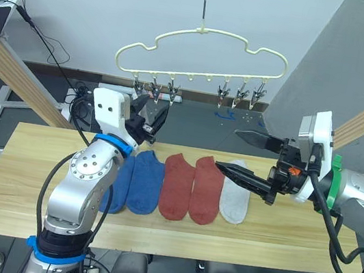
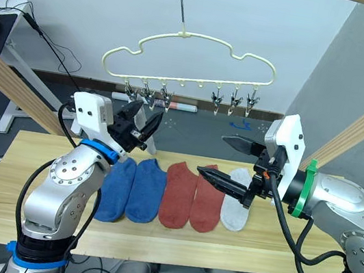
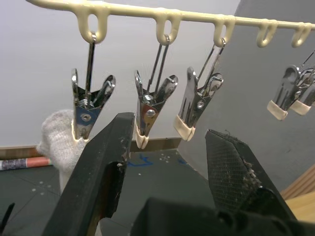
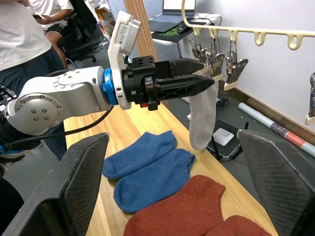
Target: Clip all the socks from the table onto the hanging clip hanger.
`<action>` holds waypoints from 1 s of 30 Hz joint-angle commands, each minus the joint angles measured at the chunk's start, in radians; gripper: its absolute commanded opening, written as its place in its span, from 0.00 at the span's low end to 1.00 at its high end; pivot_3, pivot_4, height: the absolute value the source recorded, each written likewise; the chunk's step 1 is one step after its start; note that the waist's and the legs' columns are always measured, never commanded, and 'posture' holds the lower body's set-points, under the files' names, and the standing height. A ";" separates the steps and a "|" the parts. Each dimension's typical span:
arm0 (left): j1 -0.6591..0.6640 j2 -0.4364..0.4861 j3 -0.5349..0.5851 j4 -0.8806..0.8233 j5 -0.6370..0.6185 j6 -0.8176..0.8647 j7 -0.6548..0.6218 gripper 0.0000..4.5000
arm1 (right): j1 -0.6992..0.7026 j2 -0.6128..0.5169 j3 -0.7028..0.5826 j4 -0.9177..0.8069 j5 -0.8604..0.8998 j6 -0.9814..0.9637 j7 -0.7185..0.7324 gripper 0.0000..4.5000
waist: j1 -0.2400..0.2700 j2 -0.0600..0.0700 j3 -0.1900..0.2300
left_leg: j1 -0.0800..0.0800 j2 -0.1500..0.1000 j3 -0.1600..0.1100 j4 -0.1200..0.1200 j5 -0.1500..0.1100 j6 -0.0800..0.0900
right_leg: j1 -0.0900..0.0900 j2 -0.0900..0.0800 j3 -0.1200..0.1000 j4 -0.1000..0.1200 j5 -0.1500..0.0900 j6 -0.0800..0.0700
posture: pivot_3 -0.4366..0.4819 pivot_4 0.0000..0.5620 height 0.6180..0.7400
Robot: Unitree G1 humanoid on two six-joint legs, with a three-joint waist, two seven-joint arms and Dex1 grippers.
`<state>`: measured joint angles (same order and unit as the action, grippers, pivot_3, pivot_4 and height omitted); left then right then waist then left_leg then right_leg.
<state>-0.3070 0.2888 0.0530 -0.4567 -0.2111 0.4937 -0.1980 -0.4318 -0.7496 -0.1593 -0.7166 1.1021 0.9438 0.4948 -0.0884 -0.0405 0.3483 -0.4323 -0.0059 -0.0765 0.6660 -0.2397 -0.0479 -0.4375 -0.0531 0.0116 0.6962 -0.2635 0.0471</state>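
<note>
Hanging from the first clip [image 3: 86,115] at the left end of the hanger [image 1: 202,50] is a grey sock [image 4: 203,115], its cuff pinched in the clip and its toe drooping above the back edge of the table [image 1: 12,200]. The left gripper [image 4: 197,81] sits raised just beside that clip, fingers [image 3: 101,177] parted, with the second clip [image 3: 150,110] and third clip [image 3: 197,105] showing through the gap; it holds nothing, though one finger lies close against the hung sock.

Five socks lie in a row on the table, toes toward the robot: two blue socks [image 1: 137,181] on the left, touching side by side, then two red socks [image 1: 191,186], then the other grey sock [image 1: 234,200] at the right end. The nearest blue one is partly hidden by the left arm.

The right gripper [image 1: 248,157] hovers over the right end of the row, wide open and empty, one finger [image 1: 248,180] low over the lying grey sock, the other [image 1: 259,140] higher and clear of it.

More clips [image 1: 241,96] hang free toward the hanger's right end. A person [image 4: 29,34] sits in the background of the right wrist view.
</note>
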 commanded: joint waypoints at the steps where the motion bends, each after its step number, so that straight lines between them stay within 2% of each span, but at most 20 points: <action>1: -0.042 -0.011 0.012 0.010 0.015 -0.032 0.016 0.58 | 0.005 -0.014 -0.015 -0.037 0.020 -0.022 -0.006 0.98 | 0.000 0.000 0.000 | 0.000 0.000 0.000 0.000 0.000 0.000 | 0.000 0.000 0.000 0.000 0.000 0.000 | 0.25 0.62 1.00; 17: -0.155 -0.062 0.025 0.080 0.013 -0.021 0.052 0.58 | 0.023 -0.023 -0.013 -0.055 0.045 -0.023 -0.051 0.98 | -0.002 0.000 0.000 | 0.000 0.000 0.000 0.000 0.000 0.000 | 0.000 0.000 0.000 -0.001 0.000 0.000 | 0.22 0.63 1.00; 30: -0.157 -0.052 0.026 0.092 0.046 -0.024 0.077 0.58 | 0.032 -0.020 -0.009 -0.061 0.050 -0.023 -0.073 0.98 | -0.003 0.000 0.000 | 0.000 0.000 0.000 -0.001 0.000 0.000 | 0.000 0.000 0.000 -0.001 0.000 0.000 | 0.22 0.63 1.00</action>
<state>-0.4640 0.2348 0.0764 -0.3452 -0.1870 0.4893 -0.1362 -0.4033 -0.7652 -0.1590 -0.7413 1.1282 0.9436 0.4255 -0.0912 -0.0408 0.3486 -0.4324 -0.0060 -0.0761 0.6654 -0.2398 -0.0479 -0.4375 -0.0530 0.0119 0.6951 -0.2634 0.0475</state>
